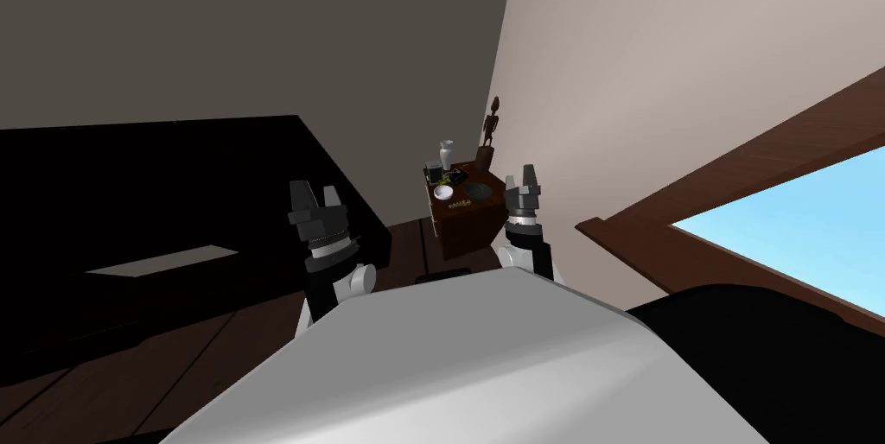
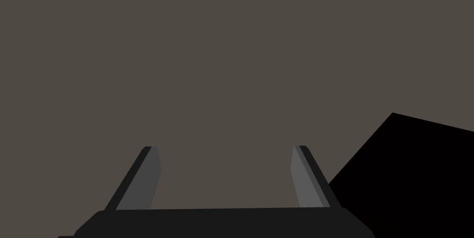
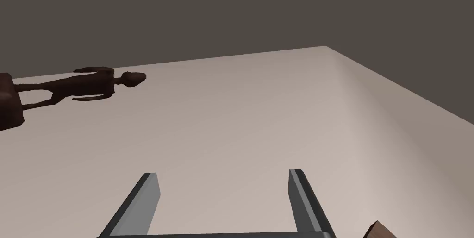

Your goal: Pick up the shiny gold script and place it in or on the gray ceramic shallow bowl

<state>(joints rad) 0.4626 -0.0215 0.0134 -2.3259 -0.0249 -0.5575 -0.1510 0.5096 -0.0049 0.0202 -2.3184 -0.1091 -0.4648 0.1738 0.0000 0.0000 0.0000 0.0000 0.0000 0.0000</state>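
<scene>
A small dark wooden side table [image 1: 467,225] stands ahead by the beige wall. On its top lies a grey shallow bowl [image 1: 480,191], and to the left of it a small gold-green object [image 1: 445,180], too small to make out. My right gripper [image 1: 523,176] is held up open just right of the table, apart from it, and the right wrist view shows the right gripper [image 3: 222,173] with nothing between its fingers. My left gripper [image 1: 315,197] is raised well left of the table, and the left wrist view shows the left gripper [image 2: 224,147] open and holding nothing.
Also on the table are a white vase [image 1: 446,154], a small white bowl [image 1: 443,193], a dark box [image 1: 431,171] and a tall dark figurine [image 1: 490,132] [image 3: 88,84]. A black area [image 1: 173,197] lies to the left. A wood-framed window [image 1: 778,214] is at the right.
</scene>
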